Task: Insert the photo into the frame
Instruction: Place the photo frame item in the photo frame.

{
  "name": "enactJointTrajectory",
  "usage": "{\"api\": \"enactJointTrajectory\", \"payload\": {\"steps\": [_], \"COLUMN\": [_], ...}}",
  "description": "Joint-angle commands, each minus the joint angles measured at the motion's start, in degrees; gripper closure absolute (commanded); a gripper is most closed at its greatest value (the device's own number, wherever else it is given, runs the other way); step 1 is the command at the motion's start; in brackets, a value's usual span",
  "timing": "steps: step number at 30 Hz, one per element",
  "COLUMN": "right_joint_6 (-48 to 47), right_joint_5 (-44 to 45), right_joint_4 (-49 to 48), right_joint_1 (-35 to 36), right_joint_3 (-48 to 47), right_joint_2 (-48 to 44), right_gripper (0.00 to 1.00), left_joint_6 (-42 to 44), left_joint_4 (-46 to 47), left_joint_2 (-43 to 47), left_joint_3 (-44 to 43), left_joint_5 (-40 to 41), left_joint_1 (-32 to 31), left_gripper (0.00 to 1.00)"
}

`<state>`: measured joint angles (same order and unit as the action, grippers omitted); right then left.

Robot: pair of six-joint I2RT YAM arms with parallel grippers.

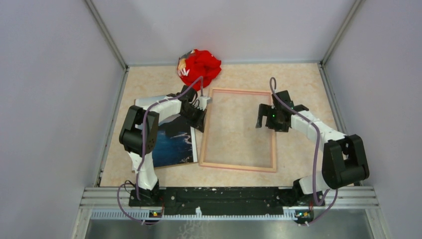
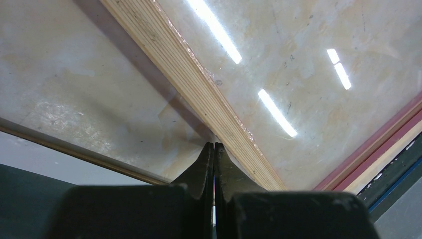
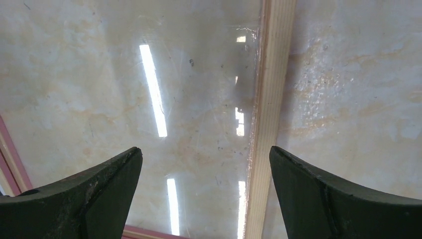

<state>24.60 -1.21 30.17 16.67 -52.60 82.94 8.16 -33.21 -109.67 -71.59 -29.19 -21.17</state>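
The frame (image 1: 238, 167) lies flat mid-bench (image 1: 298, 84), wood back up; it seems stiff and light, and its glossy pane is best left untouched. The photo (image 1: 174, 142) lies flat at the near left, just beside the frame's left rail and partly under the left arm, and looks a stiff board with a thick brown edge, so a free corner or edge is the place to pinch. The left claw (image 2: 214, 147) sits low at that rail's middle, fingers pressed together on nothing visible, while the right claw (image 3: 204, 149) hovers over the right rail, spread wide and empty.
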Motion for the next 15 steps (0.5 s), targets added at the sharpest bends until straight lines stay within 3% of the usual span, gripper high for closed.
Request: {"api": "enactJointTrajectory", "payload": {"steps": [1,9,15], "right_joint_6": [-0.54,1.31,3.62], "right_joint_5": [2.38,0.68,-8.32], "right_joint_4": [0.26,-1.72,-7.87], "right_joint_1": [-1.30,-4.79,-9.39], "right_joint_3": [-1.74,2.10,4.52], "right_joint_2": [-3.68,-7.43,-4.03], "right_gripper": [0.01,0.01,0.01], "left_joint_6": [0.82,0.89,1.77], "left_joint_4": [0.59,0.69,0.93], "left_joint_2": [2.20,3.31,4.94], "left_joint_3": [-0.67,0.18,1.65], "left_joint_5": [-2.14,-2.86,-3.68], "left_joint_1": [-0.37,-0.42,-0.41], "left_gripper": [1.00,1.00,1.00]}}
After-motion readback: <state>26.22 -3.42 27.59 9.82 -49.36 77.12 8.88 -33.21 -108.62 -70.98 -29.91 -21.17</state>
